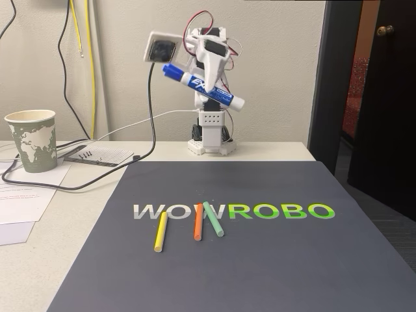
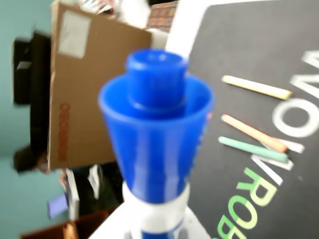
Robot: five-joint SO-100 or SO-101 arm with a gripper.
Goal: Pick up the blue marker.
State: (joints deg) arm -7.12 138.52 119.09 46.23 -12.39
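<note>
Three thin sticks, yellow (image 1: 160, 232), orange (image 1: 198, 221) and green (image 1: 212, 218), lie on the dark mat (image 1: 273, 260) at lower centre of the fixed view, while the blue marker (image 1: 203, 86) hangs high at upper centre, tilted, clamped in the gripper (image 1: 209, 73). In the wrist view its blue cap (image 2: 155, 124) looms close, blurred. Judging from this, the lift is essentially done; doing it well means keeping the squeeze firm and the arm steady, since the tilted barrel could slide out.
</note>
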